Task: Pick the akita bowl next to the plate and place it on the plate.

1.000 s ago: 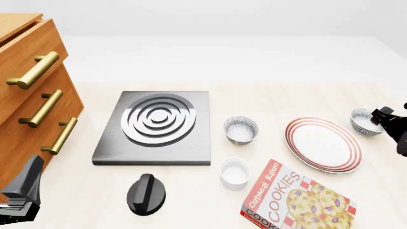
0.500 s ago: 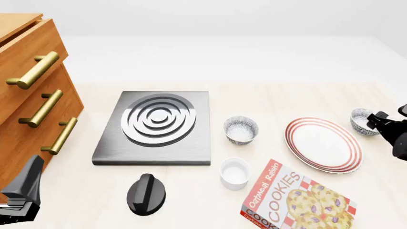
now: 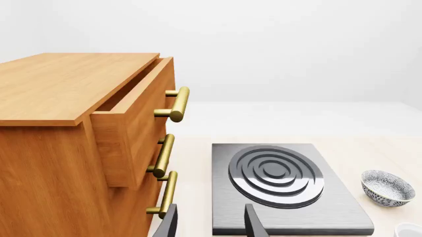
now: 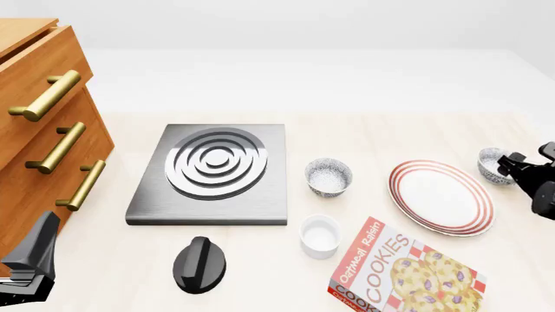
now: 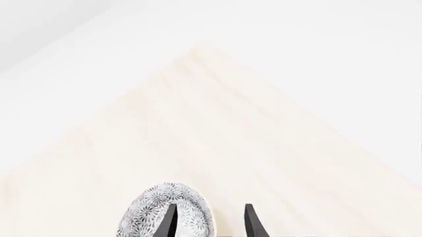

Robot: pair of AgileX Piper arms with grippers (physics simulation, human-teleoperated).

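The plate, white with red rings, lies right of centre on the table. One speckled akita bowl sits just off its far right rim, partly hidden behind my right gripper. In the right wrist view that gripper is open. One finger stands over the bowl and the other is outside its rim. A second, identical bowl stands to the left of the plate. My left gripper is open and empty at the near left, low beside the drawers.
A metal stove plate with a black knob in front of it lies left of centre. A plain white cup and a cookie box sit near the front. A wooden drawer cabinet fills the left side.
My right gripper has moved left and lower onto the bowl at the plate's right, covering more of it. The left arm has not moved.
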